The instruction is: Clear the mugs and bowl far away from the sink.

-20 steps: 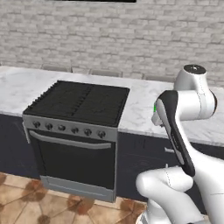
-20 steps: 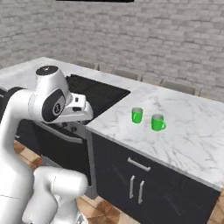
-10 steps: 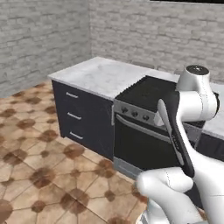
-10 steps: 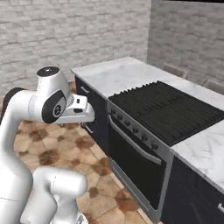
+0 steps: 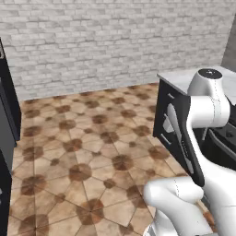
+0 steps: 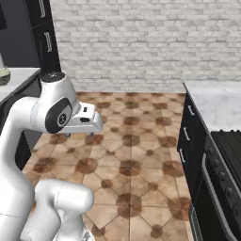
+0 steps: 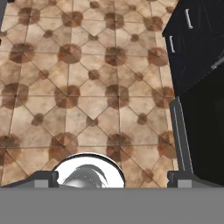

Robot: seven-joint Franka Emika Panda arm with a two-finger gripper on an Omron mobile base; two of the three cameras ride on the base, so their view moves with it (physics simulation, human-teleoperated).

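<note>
The mugs and the sink are out of view. My gripper (image 7: 113,177) points down at the brown tiled floor (image 7: 87,87). It is open: its two dark fingertips (image 7: 43,178) stand far apart at the bottom of the hand view with nothing between them. From the right base view the hand (image 6: 87,119) hangs in front of my folded white arm, high over the floor and away from any counter. The pale olive bowl sits on a marble counter at the left edge, cut off by the frame.
A black stove (image 6: 223,174) and dark drawers (image 6: 187,136) under a marble counter (image 6: 216,101) stand at the right. Tall dark cabinets (image 6: 44,37) rise at the back left. A brick wall (image 5: 115,41) closes the far side. Open tiled floor (image 5: 92,147) lies ahead.
The whole picture has swung left as the base turned: the stove and counter slid off to the right, the green mugs left view, and open floor came in. The gripper stayed open.
</note>
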